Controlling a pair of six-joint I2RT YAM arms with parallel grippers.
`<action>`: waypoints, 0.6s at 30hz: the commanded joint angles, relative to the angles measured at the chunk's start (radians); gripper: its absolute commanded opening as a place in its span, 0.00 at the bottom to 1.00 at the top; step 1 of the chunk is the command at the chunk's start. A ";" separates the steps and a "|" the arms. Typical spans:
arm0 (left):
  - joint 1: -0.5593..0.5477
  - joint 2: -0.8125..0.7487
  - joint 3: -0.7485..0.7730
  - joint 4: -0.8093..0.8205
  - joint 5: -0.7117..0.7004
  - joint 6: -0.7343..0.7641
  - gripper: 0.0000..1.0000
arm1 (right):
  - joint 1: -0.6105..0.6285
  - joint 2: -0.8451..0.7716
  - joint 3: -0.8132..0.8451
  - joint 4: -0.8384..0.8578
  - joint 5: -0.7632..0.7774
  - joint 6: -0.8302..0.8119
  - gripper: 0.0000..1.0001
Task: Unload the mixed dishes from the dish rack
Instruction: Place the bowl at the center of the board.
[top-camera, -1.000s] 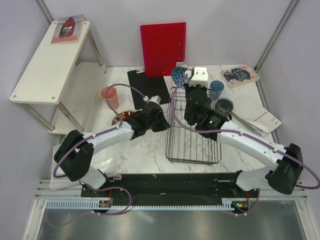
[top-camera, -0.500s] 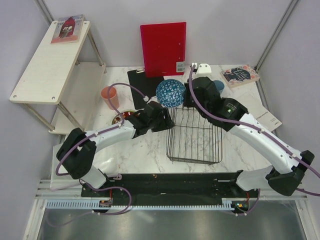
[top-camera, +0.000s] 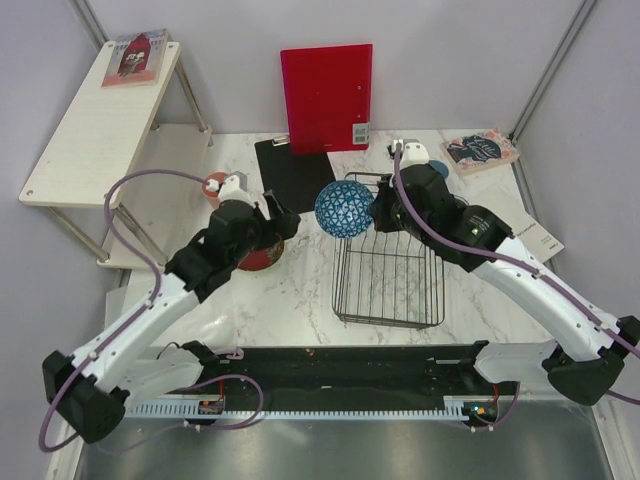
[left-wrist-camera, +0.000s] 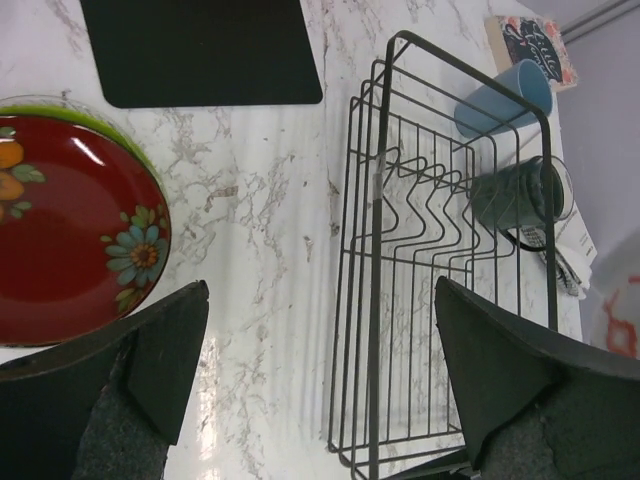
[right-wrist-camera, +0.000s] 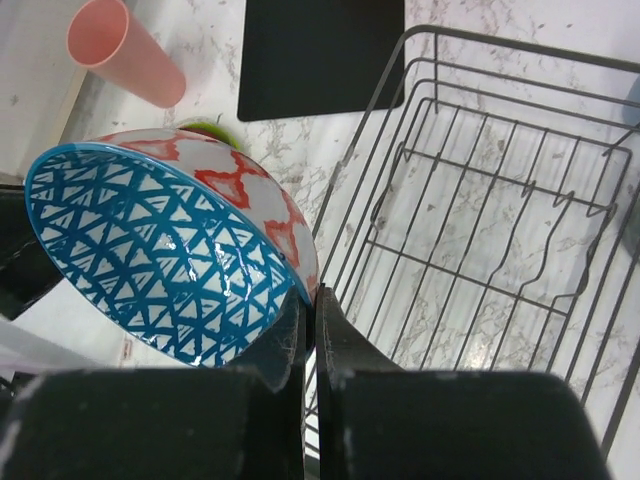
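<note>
The blue patterned bowl (top-camera: 343, 208) (right-wrist-camera: 160, 260) hangs tilted in the air at the far left corner of the black wire dish rack (top-camera: 388, 268) (right-wrist-camera: 480, 220), with my right gripper (top-camera: 372, 210) (right-wrist-camera: 311, 300) shut on its rim. No dishes stand inside the rack (left-wrist-camera: 440, 250). My left gripper (top-camera: 268, 232) (left-wrist-camera: 320, 370) is wide open with nothing between its fingers, above the marble between the rack and the dark red plate (top-camera: 258, 257) (left-wrist-camera: 70, 240). That plate lies on a lime-green dish (left-wrist-camera: 60, 112). The pink cup (right-wrist-camera: 125, 50) stands further left.
A light blue cup (left-wrist-camera: 505, 95) and a dark grey mug (left-wrist-camera: 515, 192) stand just past the rack's right side. A flat black mat (top-camera: 293, 170) and an upright red board (top-camera: 327, 95) are behind. A book (top-camera: 480, 150), papers (top-camera: 535, 235) and a white shelf (top-camera: 100, 120) border the table.
My left gripper has opened and risen as the arm drew back. My right gripper has carried the bowl toward me and slightly down.
</note>
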 joint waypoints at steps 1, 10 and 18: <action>0.000 -0.191 -0.122 -0.015 -0.035 0.076 0.99 | -0.002 0.010 -0.015 0.042 -0.165 0.017 0.00; 0.000 -0.352 -0.200 0.061 0.145 0.205 0.99 | -0.002 0.138 0.017 0.062 -0.442 0.022 0.00; -0.002 -0.404 -0.222 0.073 0.142 0.229 0.99 | -0.002 0.196 0.025 0.090 -0.514 0.037 0.00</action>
